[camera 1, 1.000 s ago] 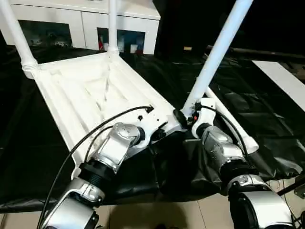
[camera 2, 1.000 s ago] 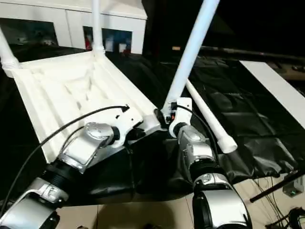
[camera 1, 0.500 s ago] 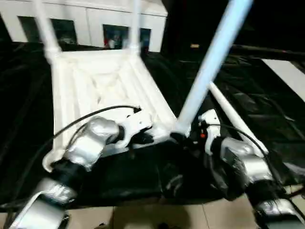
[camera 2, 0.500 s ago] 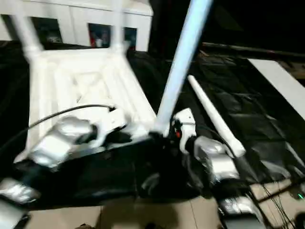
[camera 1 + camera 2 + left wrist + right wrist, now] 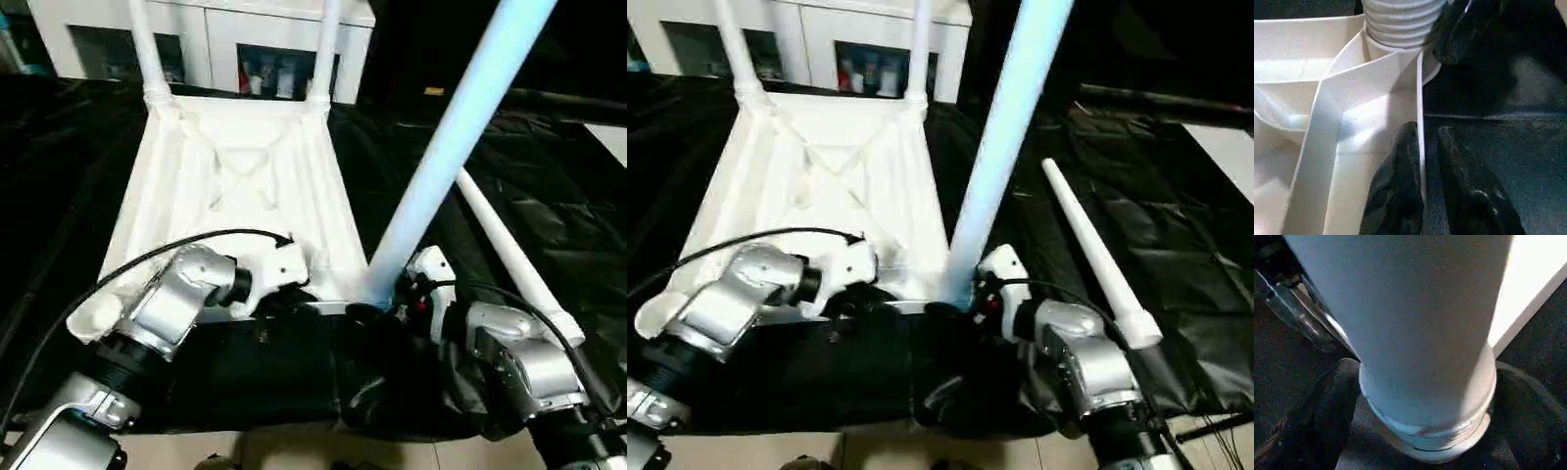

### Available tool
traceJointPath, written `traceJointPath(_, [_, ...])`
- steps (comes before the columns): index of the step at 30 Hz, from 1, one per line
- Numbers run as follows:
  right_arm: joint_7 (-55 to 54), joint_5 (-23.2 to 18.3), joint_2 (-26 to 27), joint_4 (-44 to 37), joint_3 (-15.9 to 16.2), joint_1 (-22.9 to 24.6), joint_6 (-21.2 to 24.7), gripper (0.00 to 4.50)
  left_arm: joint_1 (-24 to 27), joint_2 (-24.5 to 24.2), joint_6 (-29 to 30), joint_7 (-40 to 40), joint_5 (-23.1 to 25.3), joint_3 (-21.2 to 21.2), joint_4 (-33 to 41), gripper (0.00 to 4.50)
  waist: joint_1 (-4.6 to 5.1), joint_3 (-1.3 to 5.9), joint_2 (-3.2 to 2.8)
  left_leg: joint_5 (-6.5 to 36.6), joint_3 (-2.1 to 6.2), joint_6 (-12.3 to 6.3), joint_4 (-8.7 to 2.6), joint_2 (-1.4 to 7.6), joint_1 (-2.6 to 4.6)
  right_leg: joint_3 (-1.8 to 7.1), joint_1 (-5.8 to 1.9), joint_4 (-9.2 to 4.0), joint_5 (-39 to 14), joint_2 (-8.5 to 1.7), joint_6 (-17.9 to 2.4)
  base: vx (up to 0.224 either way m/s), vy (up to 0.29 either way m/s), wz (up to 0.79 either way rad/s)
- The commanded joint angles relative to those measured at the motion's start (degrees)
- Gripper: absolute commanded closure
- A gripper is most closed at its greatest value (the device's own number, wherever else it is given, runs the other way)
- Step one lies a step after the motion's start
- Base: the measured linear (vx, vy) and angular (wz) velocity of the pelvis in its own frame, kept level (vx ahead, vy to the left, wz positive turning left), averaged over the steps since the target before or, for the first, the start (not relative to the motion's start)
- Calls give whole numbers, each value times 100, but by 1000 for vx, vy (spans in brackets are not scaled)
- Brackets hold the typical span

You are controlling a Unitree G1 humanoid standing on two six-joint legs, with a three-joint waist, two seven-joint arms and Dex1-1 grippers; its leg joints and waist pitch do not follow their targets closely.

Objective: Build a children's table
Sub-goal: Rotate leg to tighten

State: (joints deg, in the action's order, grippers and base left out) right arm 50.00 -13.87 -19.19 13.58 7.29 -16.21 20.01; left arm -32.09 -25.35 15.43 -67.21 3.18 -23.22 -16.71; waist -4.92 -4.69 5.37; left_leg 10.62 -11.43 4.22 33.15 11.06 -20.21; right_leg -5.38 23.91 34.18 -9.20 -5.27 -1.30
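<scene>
The children's table top lies upside down on black cloth, ribbed underside up. Two white legs stand in its far corner sockets. A third leg rises, leaning right, from the near right corner socket. My right gripper is open at this leg's base, a black finger on each side of its collar. My left gripper is shut on the thin near rim of the top, beside that socket. A loose leg lies on the cloth to the right.
A white cabinet with glass doors stands behind the table. A flat white board lies at the far right. The black cloth ends at the tiled floor just in front of me.
The head camera has moved, shifting the whole picture. Both grippers stay at the table's near right corner and the leg keeps leaning in its socket.
</scene>
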Motion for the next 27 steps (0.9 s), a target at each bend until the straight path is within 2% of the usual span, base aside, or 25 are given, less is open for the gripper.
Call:
traceJointPath(1, [-32, -19, -40, -153, 24, 51, 73, 32, -79, 11, -21, -27, 82, -109, -56, 374, -12, 412, -50, 1162, 123, -124, -390, 268, 39, 355, -316, -417, -1829, -404, -935, 0, 0, 0])
traceJointPath(3, [-36, -11, -41, -183, 30, 75, 78, 32, -74, 5, 26, -34, 90, -116, -54, 374, -15, 412, -59, 1220, 134, -81, -396, 271, 39, 352, -312, -428, -1923, -398, -863, 0, 0, 0])
traceJointPath(4, [-41, -11, -41, -202, 30, 87, 86, 32, -76, 11, 26, -11, 89, -110, -63, 399, -18, 417, -58, 1211, 139, -66, -398, 276, 43, 350, -310, -416, -1856, -393, -873, 0, 0, 0])
traceJointPath(7, [-11, -40, -51, -286, 20, 133, 112, 32, -108, 40, -11, 96, 52, -44, -141, 411, -17, 433, -57, 1112, 134, -84, -385, 267, 34, 350, -326, -375, -1553, -377, -948, 0, 0, 0])
traceJointPath(9, [35, -43, -79, -326, 33, 161, 103, 32, -118, 42, -23, 85, 33, -18, -165, 433, -23, 446, -50, 1011, 135, -113, -377, 262, 28, 348, -340, -356, -1427, -382, -973, 0, 0, 0])
traceJointPath(12, [37, 29, -108, -285, 66, 166, -25, 32, -110, 51, -8, 51, 12, -11, -165, 449, -28, 442, -50, 964, 128, -136, -368, 255, 23, 348, -340, -359, -1416, -387, -990, 0, 0, 0])
traceJointPath(19, [-155, 217, 22, -99, 87, 46, -416, 32, -85, 73, 22, 11, -4, -60, -153, 450, -21, 437, -46, 957, 129, -137, -364, 254, 23, 345, -339, -352, -1413, -379, -990, 0, 0, 0])
traceJointPath(22, [-119, 214, 52, -95, 106, 19, -477, 32, -93, 85, 4, 17, 8, -77, -175, 450, -18, 438, -41, 895, 127, -174, -359, 253, 22, 344, -343, -331, -1292, -372, -1033, 0, 0, 0])
traceJointPath(27, [-59, 217, 65, -2, 116, -35, -594, 32, -112, 89, 1, 19, 6, -63, -197, 450, -18, 432, -25, 915, 125, -189, -355, 253, 20, 346, -342, -344, -1407, -380, -1012, 0, 0, 0])
